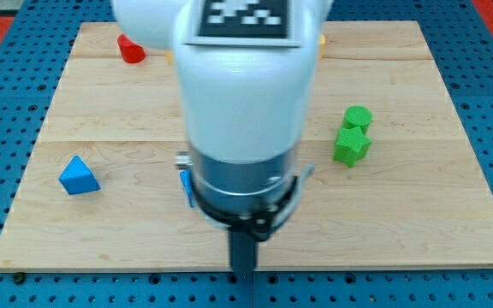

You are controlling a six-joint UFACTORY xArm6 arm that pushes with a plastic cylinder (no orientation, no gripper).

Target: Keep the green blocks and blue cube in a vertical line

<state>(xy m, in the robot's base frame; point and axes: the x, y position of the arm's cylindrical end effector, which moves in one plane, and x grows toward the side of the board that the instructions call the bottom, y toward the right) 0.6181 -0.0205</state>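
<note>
The blue cube (185, 186) showed only as a sliver at the left edge of the arm's white housing (242, 94), which covered the middle of the wooden counter (418, 222). The two green blocks (353, 135) sat well to the view's right of it, touching, one above the other, already making a short up-and-down line; their exact shapes were hard to make out. That was the relation the next push would turn on: the cube lay far to the left of the green pair and somewhat lower, so it would have to travel rightward across the counter to fall in under them.

The rod came down from the housing toward the view's bottom, and my tip (243, 275) stood near the counter's lower edge, below the cube and a little to its right, apart from it. To my eye it was on the wrong side for a rightward shove and would need to come round to the cube's left. There was no pincer on this arm, so nothing to call spread or pressed.

A blue wedge-like block (79, 175) lay farther left, and a red block (130, 49) near the top left. A scrap of yellow (321, 40) peeked out beside the housing at the top.
</note>
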